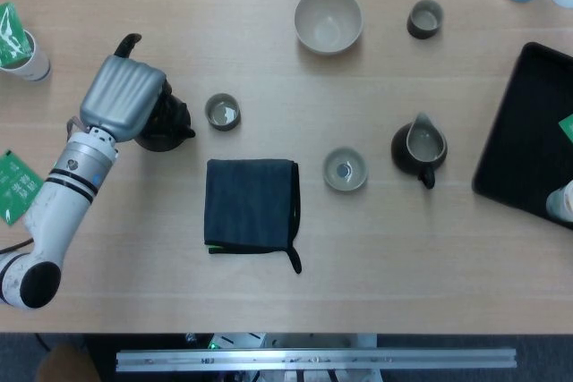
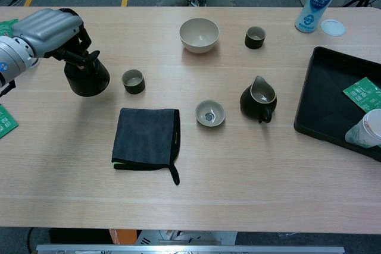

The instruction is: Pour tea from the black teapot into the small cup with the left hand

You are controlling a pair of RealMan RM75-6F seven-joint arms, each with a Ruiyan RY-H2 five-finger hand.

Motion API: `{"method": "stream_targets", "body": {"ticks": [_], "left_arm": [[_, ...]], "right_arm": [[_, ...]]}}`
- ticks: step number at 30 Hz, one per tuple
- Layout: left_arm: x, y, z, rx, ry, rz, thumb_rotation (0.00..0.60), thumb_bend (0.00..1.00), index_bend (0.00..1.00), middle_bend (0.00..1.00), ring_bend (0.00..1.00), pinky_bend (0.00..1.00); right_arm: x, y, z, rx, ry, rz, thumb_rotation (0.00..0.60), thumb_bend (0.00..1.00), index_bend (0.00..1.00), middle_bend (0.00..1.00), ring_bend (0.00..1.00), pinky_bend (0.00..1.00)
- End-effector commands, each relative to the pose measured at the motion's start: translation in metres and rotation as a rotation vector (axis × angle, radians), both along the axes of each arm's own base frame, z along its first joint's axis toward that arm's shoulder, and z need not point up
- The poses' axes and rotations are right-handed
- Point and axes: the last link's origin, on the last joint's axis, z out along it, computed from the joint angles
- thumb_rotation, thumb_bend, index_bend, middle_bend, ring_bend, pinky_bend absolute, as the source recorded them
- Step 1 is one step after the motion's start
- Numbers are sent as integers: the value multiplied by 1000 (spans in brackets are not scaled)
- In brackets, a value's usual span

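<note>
- Your left hand (image 2: 49, 28) (silver shell, fingers curled underneath) is wrapped over the top of the black teapot (image 2: 87, 77), holding it by the lid and handle area.
- In the chest view the teapot looks lifted clear of the light wooden tabletop (image 2: 238, 176), with a soft shadow under it. It hangs roughly upright.
- The small dark cup with the pale inside (image 2: 133, 81) sits just to the right of the teapot, close but not touching. From the head view the pot (image 1: 166, 123) and the cup (image 1: 222, 112) have a narrow gap between them.
- A folded dark grey cloth (image 2: 146, 137) lies nearer the front edge, below the cup.
- Further right you've got a shallow grey-green saucer cup (image 2: 210, 113) and a dark pouring pitcher (image 2: 258, 100), both well apart from the teapot.
- A cream bowl (image 2: 199, 34) sits at the back.
- Your right hand doesn't show in either view.
</note>
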Motion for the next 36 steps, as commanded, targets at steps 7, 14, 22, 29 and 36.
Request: {"method": "stream_targets", "body": {"ticks": [7,14,22,29,36], "left_arm": [[13,1,-7,5,-1,-14,323,448,861,990,825,110],[24,8,-16,24,29,-30,298,448,858,988,825,109],[33,19,-30,55,101,-47,282,448,855,987,825,109],[35,25,-40,90,166,-72,253,448,854,987,824,110],[34,29,-45,121,172,-77,258,448,853,987,825,110]], "right_arm": [[-4,2,1,-2,-6,-4,600,108,316,344,225,284],[-6,2,0,5,-13,-1,600,108,316,344,225,284],[-10,6,2,0,-16,-9,600,108,316,344,225,284],[-13,8,4,-2,-19,-15,600,108,316,344,225,284],[-16,8,4,-2,-22,-17,600,108,317,344,225,284]]}}
